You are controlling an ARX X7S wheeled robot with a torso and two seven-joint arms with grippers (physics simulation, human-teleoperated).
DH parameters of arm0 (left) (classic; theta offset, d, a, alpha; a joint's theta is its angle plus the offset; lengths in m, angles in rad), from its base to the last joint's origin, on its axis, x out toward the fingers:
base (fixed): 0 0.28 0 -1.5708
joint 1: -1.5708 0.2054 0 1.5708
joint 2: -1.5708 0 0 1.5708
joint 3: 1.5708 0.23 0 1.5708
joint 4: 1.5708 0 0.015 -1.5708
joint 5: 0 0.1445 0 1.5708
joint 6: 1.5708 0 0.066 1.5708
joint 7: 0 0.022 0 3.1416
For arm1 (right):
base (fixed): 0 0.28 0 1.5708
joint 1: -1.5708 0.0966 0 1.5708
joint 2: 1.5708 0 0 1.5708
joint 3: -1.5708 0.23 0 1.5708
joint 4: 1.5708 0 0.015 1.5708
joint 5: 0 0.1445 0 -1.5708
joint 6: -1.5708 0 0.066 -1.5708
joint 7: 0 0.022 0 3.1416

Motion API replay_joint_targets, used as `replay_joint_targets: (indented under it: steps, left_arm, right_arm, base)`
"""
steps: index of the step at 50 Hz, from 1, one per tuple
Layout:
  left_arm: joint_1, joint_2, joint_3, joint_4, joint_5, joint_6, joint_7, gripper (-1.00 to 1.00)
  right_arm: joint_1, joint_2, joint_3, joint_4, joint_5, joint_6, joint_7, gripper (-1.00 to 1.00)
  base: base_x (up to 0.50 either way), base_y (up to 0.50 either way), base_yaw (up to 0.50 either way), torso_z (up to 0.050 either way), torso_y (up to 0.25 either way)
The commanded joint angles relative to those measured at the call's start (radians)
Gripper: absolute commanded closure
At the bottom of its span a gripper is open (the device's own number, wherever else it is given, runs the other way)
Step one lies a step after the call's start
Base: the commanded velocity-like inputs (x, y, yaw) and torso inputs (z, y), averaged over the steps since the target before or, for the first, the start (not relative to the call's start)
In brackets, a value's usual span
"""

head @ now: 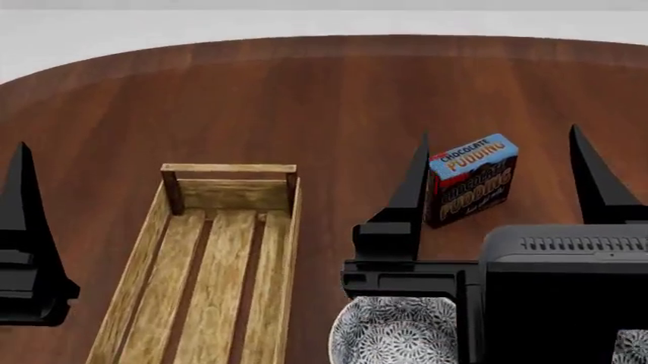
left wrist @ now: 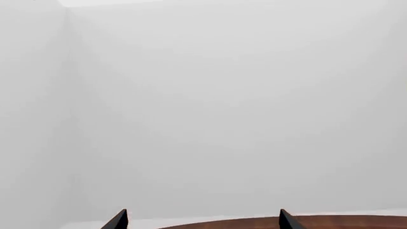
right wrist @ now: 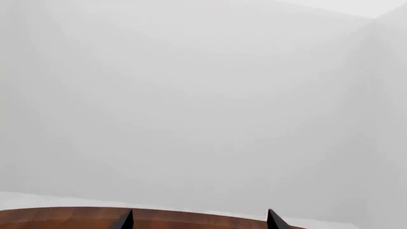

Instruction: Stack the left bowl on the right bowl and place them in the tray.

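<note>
Left bowl [head: 393,332] probably rigid, glazed, slippery, breakable; best pinched across rim wall. Right gripper [head: 496,178] spread wide, empty; left gripper [left wrist: 202,220] also apart, holding nothing

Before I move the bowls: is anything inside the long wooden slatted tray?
The long light-wood slatted tray shows only bare slats inside; no bowl is there. Its near end runs out of the head view, so that part is unseen.

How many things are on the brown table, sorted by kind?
Blue-grey flowery white bowls: 2
Long light-wood slatted tray: 1
Chocolate pudding box: 1
Total: 4
The second bowl barely peeks out beside the robot's arm.
</note>
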State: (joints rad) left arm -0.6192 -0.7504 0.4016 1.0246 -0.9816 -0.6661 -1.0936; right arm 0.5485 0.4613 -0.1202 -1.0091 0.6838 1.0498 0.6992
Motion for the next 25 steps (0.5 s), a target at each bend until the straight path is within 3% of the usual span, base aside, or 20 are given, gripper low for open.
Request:
replay_joint_targets:
  steps: [1,7,9,12,25]
  left_arm:
    - [-0.029,-0.018,0.011,0.011,-0.024,0.004,-0.025,-1.0]
    - [-0.058,-0.038,0.03,0.016,-0.048,0.013,-0.051,-1.0]
    - [-0.149,-0.089,0.12,0.022,-0.098,0.023,-0.133,-1.0]
    - [-0.183,-0.119,0.18,0.021,-0.103,0.064,-0.162,-1.0]
    - [-0.226,-0.151,0.257,0.013,-0.098,0.118,-0.187,-1.0]
  right_arm:
    - [0.016,0.01,-0.008,0.004,0.022,0.007,0.018,-1.0]
    - [0.026,0.015,-0.008,0.008,0.037,0.005,0.021,-1.0]
    - [0.015,0.028,0.035,-0.024,0.07,-0.002,0.031,-1.0]
    - [0.018,0.032,0.024,-0.021,0.072,-0.008,0.041,-1.0]
    - [0.023,0.044,-0.006,-0.007,0.072,-0.035,0.061,-1.0]
  base:
    - [0.49,0.2,0.0,0.0,0.0]
    - [0.49,0.19,0.0,0.0,0.002]
    - [-0.04,0.0,0.0,0.0,-0.25]
    - [0.01,0.0,0.0,0.0,-0.25]
    - [0.0,0.0,0.0,0.0,-0.25]
